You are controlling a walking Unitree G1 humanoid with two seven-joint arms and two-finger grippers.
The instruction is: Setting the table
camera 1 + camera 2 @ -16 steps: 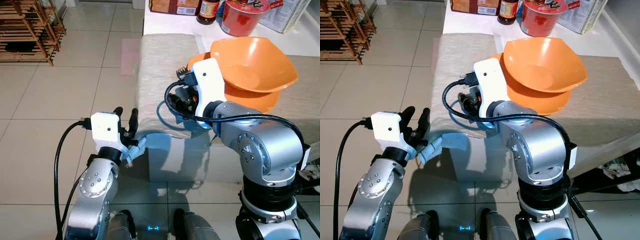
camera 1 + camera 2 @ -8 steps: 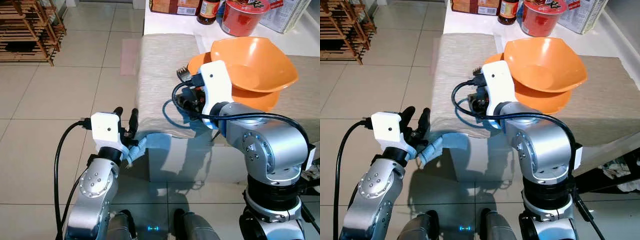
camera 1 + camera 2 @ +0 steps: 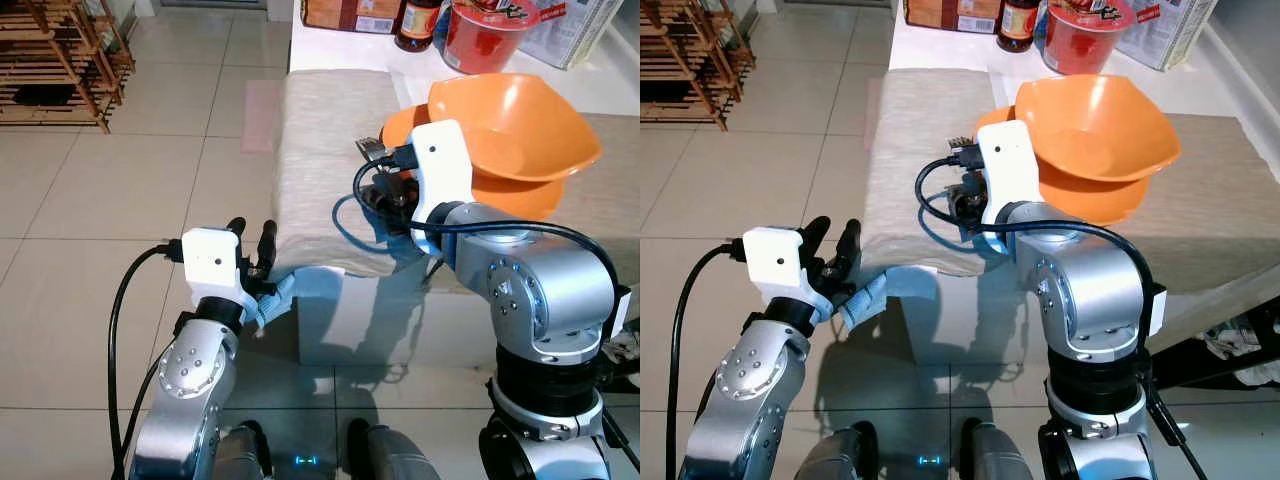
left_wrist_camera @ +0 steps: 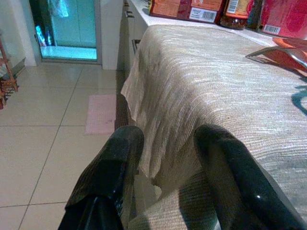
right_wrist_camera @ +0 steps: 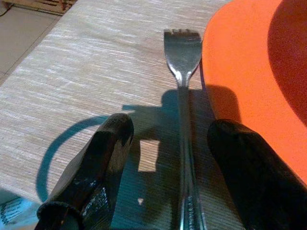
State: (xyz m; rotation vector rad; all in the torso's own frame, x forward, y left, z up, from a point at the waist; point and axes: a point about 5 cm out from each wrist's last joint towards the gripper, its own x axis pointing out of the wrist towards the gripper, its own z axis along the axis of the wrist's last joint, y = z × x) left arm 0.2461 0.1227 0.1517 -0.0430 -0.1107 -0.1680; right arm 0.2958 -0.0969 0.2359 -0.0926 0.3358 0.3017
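Note:
An orange bowl (image 3: 510,120) sits in an orange plate (image 3: 522,201) on a beige tablecloth (image 3: 320,150). A metal fork (image 5: 182,72) lies on the cloth just left of the plate's rim (image 5: 230,72), tines pointing away from me. My right gripper (image 5: 172,129) hovers low over the fork's handle, open, one finger on each side and apart from it. Off the table's near left corner, my left gripper (image 3: 252,232) is open. The hanging corner of the cloth (image 4: 163,211) lies between the bases of its fingers (image 4: 120,148).
Behind the cloth on the white counter stand a red tub (image 3: 485,30), a dark bottle (image 3: 418,20), a box (image 3: 350,12) and a printed package (image 3: 580,30). A wooden rack (image 3: 50,60) stands on the tiled floor (image 3: 120,200) at far left.
My right arm has shifted a little to the right, closer to the plate. The left arm and the cloth corner have stayed where they were.

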